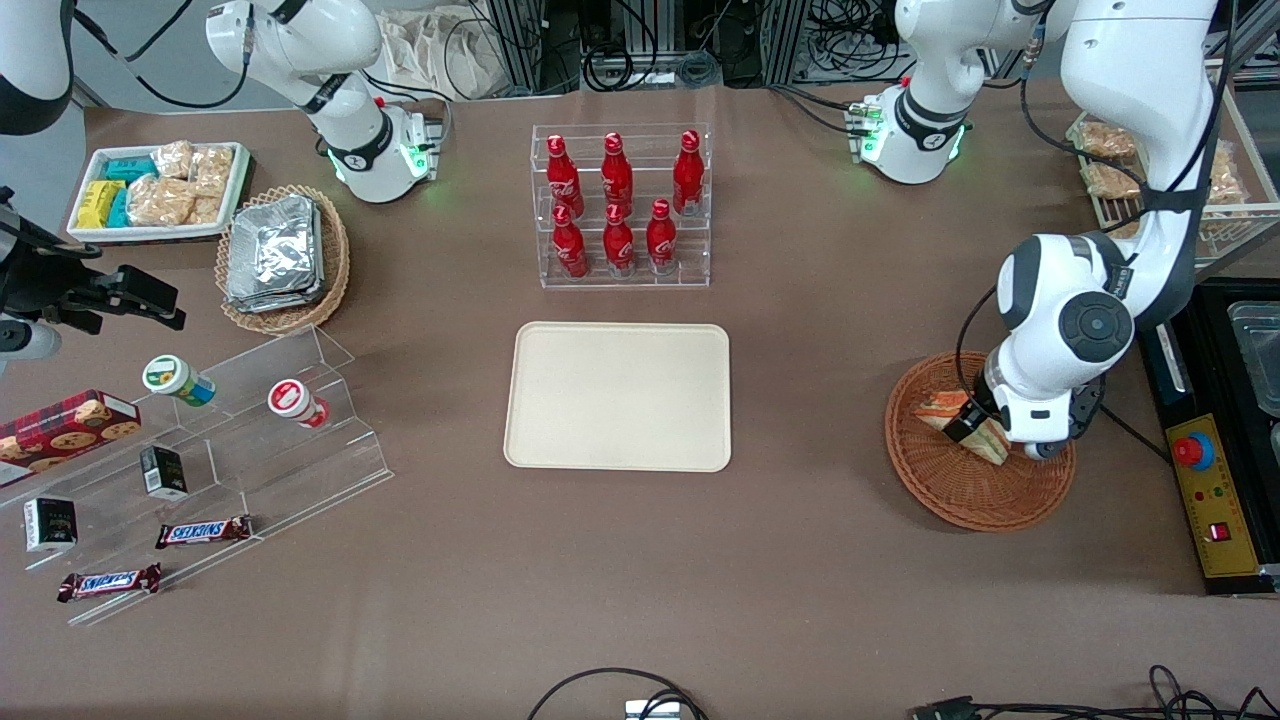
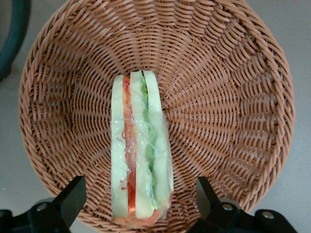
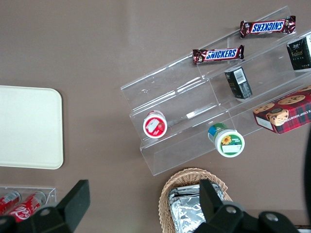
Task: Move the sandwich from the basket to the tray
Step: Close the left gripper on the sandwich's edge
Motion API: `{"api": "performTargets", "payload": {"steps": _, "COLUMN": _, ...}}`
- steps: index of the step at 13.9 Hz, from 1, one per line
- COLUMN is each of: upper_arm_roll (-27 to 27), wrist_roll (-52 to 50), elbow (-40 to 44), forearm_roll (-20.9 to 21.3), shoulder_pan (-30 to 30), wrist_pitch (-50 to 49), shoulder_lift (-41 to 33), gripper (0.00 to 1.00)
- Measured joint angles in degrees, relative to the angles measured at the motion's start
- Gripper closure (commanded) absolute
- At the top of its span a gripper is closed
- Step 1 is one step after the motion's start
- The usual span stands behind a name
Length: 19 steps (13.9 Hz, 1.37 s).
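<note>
The sandwich [image 2: 138,155], a wrapped wedge of white bread with orange, red and green layers, stands on edge in the reddish-brown wicker basket [image 2: 233,97]. My left gripper [image 2: 138,196] is open and low over the basket, one black finger on each side of the wedge's wide end with a gap to the bread on both sides. From the front, the gripper [image 1: 975,425] covers the middle of the sandwich [image 1: 940,408], and the basket [image 1: 960,510] lies toward the working arm's end of the table. The cream tray [image 1: 618,396] lies bare at mid-table.
A clear rack of red bottles [image 1: 620,205] stands farther from the front camera than the tray. Toward the parked arm's end are a tan basket of foil packets [image 1: 280,255], a white snack tray [image 1: 160,190] and an acrylic stand [image 1: 200,470]. A yellow control box [image 1: 1205,490] sits beside the sandwich basket.
</note>
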<state>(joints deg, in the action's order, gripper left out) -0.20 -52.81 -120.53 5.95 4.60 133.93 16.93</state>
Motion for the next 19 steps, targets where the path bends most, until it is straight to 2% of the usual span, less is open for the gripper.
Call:
{"api": "performTargets", "payload": {"steps": 2, "upper_arm_roll": 0.11, "wrist_roll": -0.01, "elbow": -0.06, "forearm_roll": 0.0, "shoulder_pan": -0.05, "wrist_pitch": 0.94, "shoulder_lift": 0.89, "gripper": 0.03}}
{"api": "performTargets", "payload": {"steps": 4, "upper_arm_roll": 0.29, "wrist_roll": -0.09, "elbow": -0.08, "forearm_roll": 0.0, "shoulder_pan": -0.23, "wrist_pitch": 1.36, "shoulder_lift": 1.81, "gripper": 0.26}}
{"api": "performTargets", "payload": {"steps": 6, "upper_arm_roll": 0.64, "wrist_roll": -0.09, "elbow": -0.08, "forearm_roll": 0.0, "shoulder_pan": -0.51, "wrist_pitch": 1.61, "shoulder_lift": 2.58, "gripper": 0.69}}
{"api": "performTargets", "payload": {"steps": 7, "upper_arm_roll": 0.69, "wrist_roll": -0.09, "elbow": -0.08, "forearm_roll": 0.0, "shoulder_pan": -0.58, "wrist_pitch": 1.65, "shoulder_lift": 2.79, "gripper": 0.87}}
{"api": "performTargets", "payload": {"steps": 8, "upper_arm_roll": 0.69, "wrist_roll": -0.09, "elbow": -0.08, "forearm_roll": 0.0, "shoulder_pan": -0.58, "wrist_pitch": 1.64, "shoulder_lift": 2.94, "gripper": 1.0}}
{"api": "performTargets", "payload": {"steps": 13, "upper_arm_roll": 0.54, "wrist_roll": 2.04, "elbow": 0.66, "forearm_roll": 0.32, "shoulder_pan": -0.27, "wrist_pitch": -0.64, "shoulder_lift": 3.05, "gripper": 1.0}}
{"api": "performTargets", "payload": {"steps": 19, "upper_arm_roll": 0.48, "wrist_roll": 13.86, "elbow": 11.07, "forearm_roll": 0.32, "shoulder_pan": 1.5, "wrist_pitch": -18.35, "shoulder_lift": 0.34, "gripper": 1.0}}
